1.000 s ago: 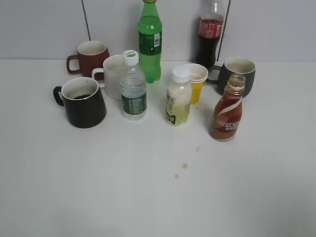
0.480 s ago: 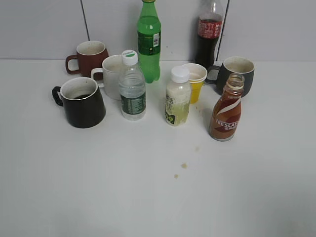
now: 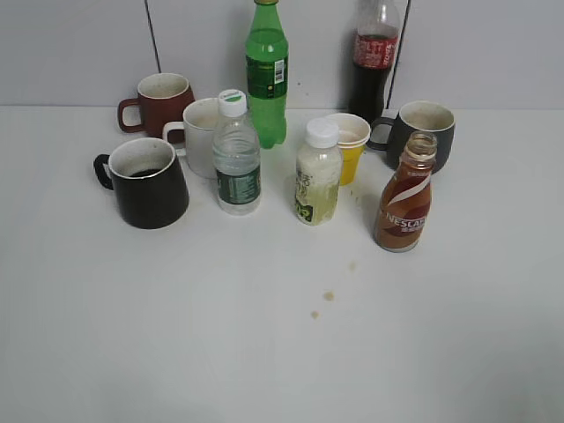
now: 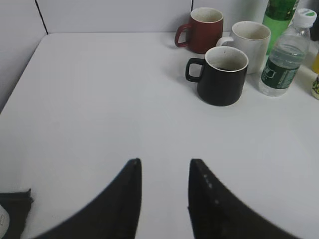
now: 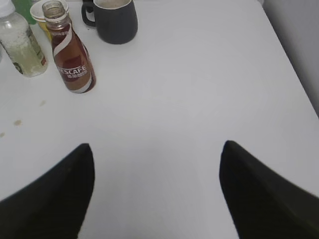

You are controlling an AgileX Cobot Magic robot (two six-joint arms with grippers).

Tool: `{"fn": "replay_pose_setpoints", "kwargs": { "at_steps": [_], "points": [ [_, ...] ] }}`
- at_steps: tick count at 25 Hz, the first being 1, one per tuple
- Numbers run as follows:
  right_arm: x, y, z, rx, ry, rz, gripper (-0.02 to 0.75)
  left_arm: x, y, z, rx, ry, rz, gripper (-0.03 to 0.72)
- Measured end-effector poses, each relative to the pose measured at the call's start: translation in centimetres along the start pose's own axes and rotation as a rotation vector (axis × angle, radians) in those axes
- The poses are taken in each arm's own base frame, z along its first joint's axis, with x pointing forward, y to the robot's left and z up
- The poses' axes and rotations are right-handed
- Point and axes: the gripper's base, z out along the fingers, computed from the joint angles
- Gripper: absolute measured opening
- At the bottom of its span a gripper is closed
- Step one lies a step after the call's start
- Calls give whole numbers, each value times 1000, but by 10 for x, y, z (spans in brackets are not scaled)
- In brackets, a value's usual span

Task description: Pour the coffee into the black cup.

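Note:
The capless Nescafe coffee bottle [image 3: 404, 200] stands upright at the right of the table, full of brown liquid; it also shows in the right wrist view [image 5: 71, 55]. The glossy black cup [image 3: 147, 183] stands at the left with its handle to the left; it also shows in the left wrist view [image 4: 221, 75], with a little dark liquid inside. My left gripper [image 4: 164, 162] is open and empty, well short of the black cup. My right gripper [image 5: 157, 145] is wide open and empty, in front of and right of the coffee bottle. Neither gripper shows in the exterior view.
Behind stand a maroon mug [image 3: 159, 101], white mug [image 3: 203, 134], water bottle [image 3: 236, 157], green bottle [image 3: 266, 72], pale juice bottle [image 3: 317, 176], yellow cup [image 3: 349, 146], cola bottle [image 3: 373, 62] and dark grey mug [image 3: 423, 130]. Brown drips [image 3: 328, 296] mark the white table.
The exterior view has shifted very slightly; the objects have not moved on the table.

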Motion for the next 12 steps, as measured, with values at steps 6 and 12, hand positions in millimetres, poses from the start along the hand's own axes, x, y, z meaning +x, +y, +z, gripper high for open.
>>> {"fn": "replay_pose_setpoints", "kwargs": {
  "at_steps": [6, 12],
  "points": [
    [0, 0, 0, -5, 0, 4, 585, 0, 0, 0, 0, 0, 0, 251],
    [0, 0, 0, 0, 0, 1, 585, 0, 0, 0, 0, 0, 0, 251]
  ]
}}
